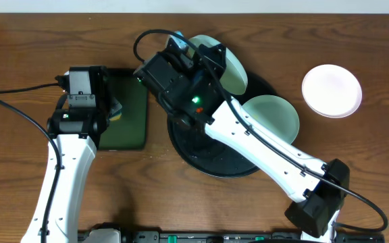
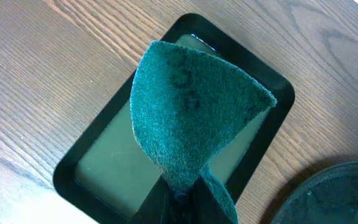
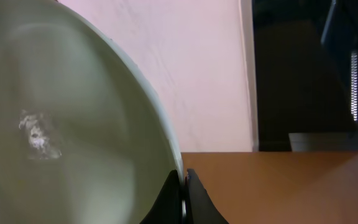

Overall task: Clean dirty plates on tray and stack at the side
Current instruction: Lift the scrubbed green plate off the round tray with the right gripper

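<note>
The round black tray (image 1: pixel 208 152) lies mid-table. A pale mint plate (image 1: pixel 275 116) rests on its right rim. My right gripper (image 1: pixel 204 57) is shut on the rim of a second mint plate (image 1: pixel 234 71), held tilted over the tray's far edge. In the right wrist view that plate (image 3: pixel 73 137) fills the left side, with a small smear, and the gripper (image 3: pixel 183 186) pinches its edge. A white plate (image 1: pixel 331 90) lies on the table at the right. My left gripper (image 2: pixel 185 202) is shut on a green scouring pad (image 2: pixel 191 118) above the rectangular tray (image 2: pixel 79 180).
The dark green rectangular tray (image 1: pixel 130 111) sits left of the round tray and holds liquid. The round tray's edge (image 2: pixel 334 199) shows at the lower right of the left wrist view. Cables run over the table's far side and left.
</note>
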